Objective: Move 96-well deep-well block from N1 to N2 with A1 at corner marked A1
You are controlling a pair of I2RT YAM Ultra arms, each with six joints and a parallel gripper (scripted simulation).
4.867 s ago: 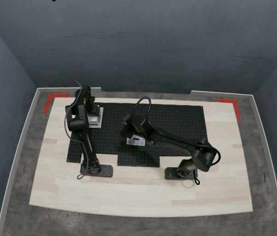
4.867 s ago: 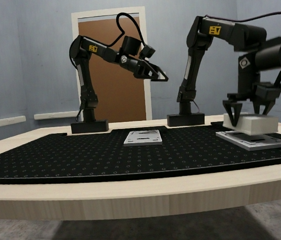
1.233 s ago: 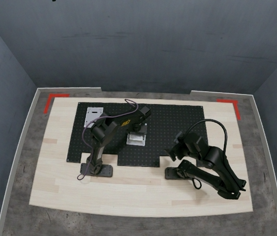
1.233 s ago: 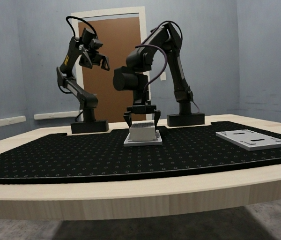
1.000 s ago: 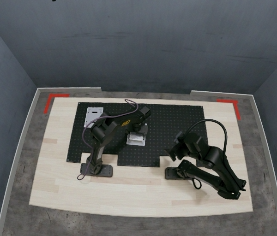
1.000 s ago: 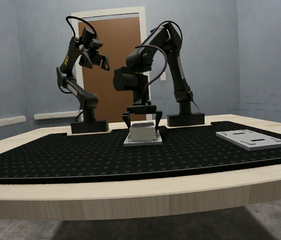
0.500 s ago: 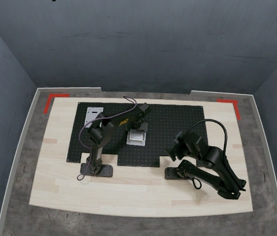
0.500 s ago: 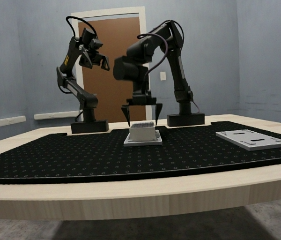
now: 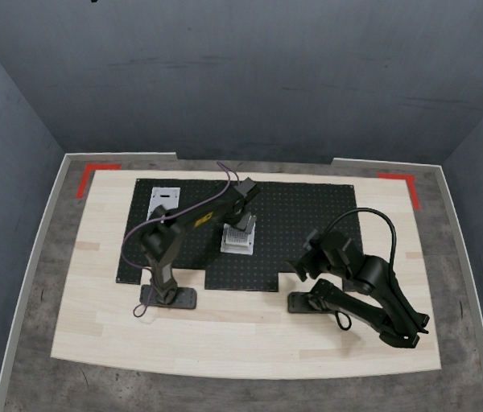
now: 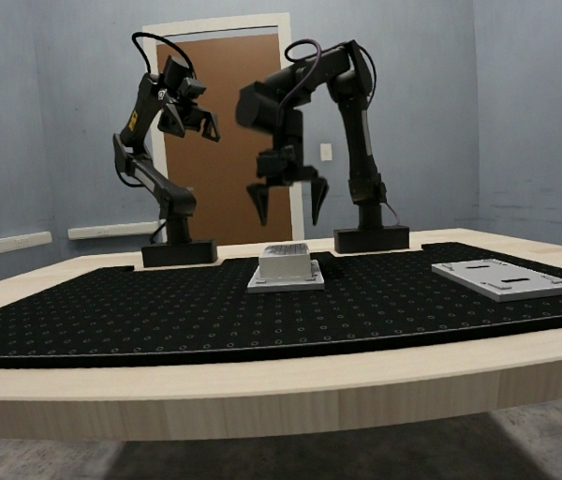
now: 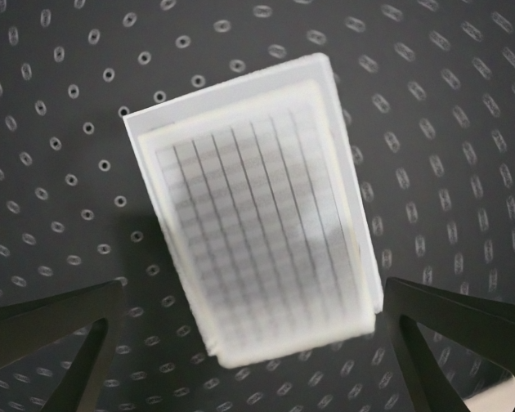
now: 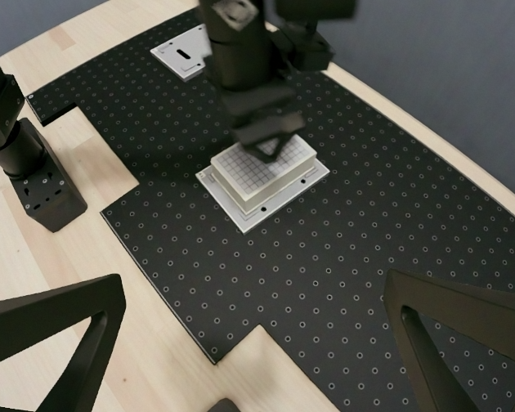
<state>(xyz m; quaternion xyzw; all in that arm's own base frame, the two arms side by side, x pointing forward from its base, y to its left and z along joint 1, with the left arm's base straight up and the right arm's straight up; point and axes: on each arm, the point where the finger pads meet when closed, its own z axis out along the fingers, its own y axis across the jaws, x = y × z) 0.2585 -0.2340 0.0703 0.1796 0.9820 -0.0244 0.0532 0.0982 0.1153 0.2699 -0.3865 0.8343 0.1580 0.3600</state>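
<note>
Hovering above the block (image 9: 236,238) (image 10: 285,262) (image 11: 257,221) (image 12: 263,166), the left hand (image 9: 248,224) (image 10: 288,223) (image 11: 253,297) (image 12: 254,133) has its fingers apart; the right hand (image 9: 299,268) (image 10: 199,135) (image 12: 253,288), at upper left of the exterior frame, is spread too.

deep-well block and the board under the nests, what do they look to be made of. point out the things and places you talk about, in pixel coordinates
The deep-well block (image 9: 237,236) (image 10: 285,264) (image 11: 266,230) (image 12: 248,179) looks like matte off-white plastic, going by its even, pale sides. The black board (image 9: 295,221) (image 10: 178,320) (image 11: 49,177) (image 12: 293,248) could be dark-coated metal or plastic; its flat black surface with ringed holes leaves that open.
</note>
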